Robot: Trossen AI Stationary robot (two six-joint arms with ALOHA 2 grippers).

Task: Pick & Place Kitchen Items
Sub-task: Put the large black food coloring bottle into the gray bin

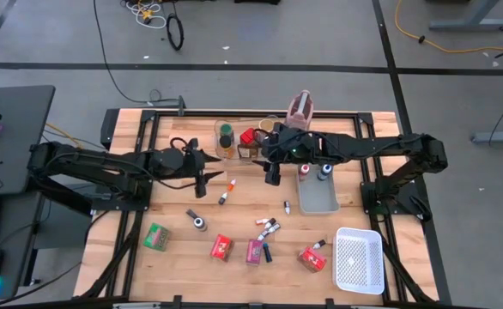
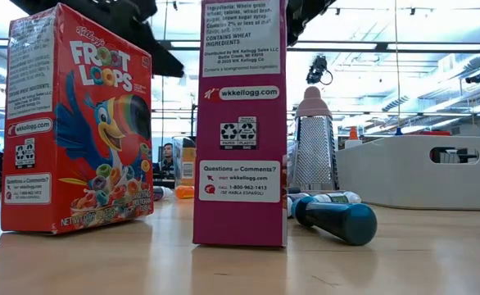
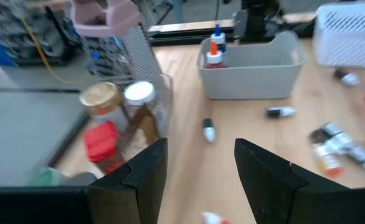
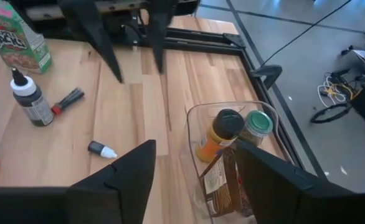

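Observation:
Small kitchen items lie scattered on the wooden table: a green packet, a red packet, a pink packet, another red packet and several tiny bottles. A clear bin at the far middle holds spice jars, among them an orange jar with a dark lid and a green-lidded jar. My right gripper hangs open just above and beside the bin, nothing between its fingers. My left gripper is open left of the bin, above bare table.
A grey tray right of centre holds two upright bottles. A white mesh basket stands at the near right. A pink-topped grater stands at the far edge. In the low view the red packet and the pink packet stand upright, close to the camera.

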